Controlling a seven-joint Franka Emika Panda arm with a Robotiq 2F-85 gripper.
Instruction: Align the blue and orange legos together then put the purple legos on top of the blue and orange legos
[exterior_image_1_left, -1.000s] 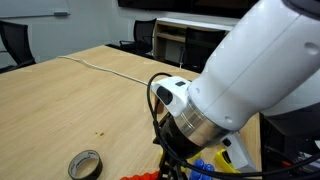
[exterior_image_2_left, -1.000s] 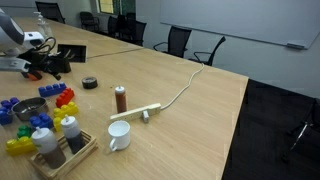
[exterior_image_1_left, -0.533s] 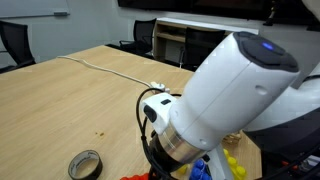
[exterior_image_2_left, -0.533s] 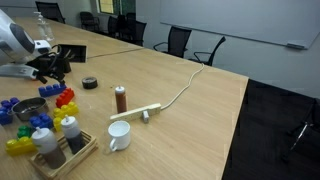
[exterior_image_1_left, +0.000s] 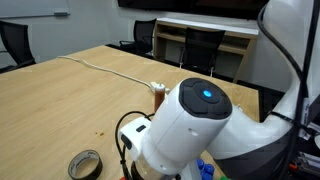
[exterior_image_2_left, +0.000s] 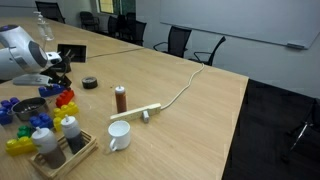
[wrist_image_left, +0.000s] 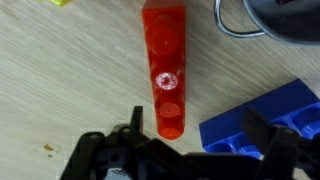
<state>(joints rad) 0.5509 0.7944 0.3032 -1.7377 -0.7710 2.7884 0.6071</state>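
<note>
The gripper (wrist_image_left: 193, 128) hangs with its 2 fingers spread apart, gripping nothing. The orange lego (wrist_image_left: 165, 70) lies between them, its long axis pointing straight away (near end under the wrist). The blue lego (wrist_image_left: 228, 132) sits beside 1 finger.

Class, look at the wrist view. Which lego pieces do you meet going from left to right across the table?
yellow piece, only a sliver at the top edge → orange brick → blue brick
</note>
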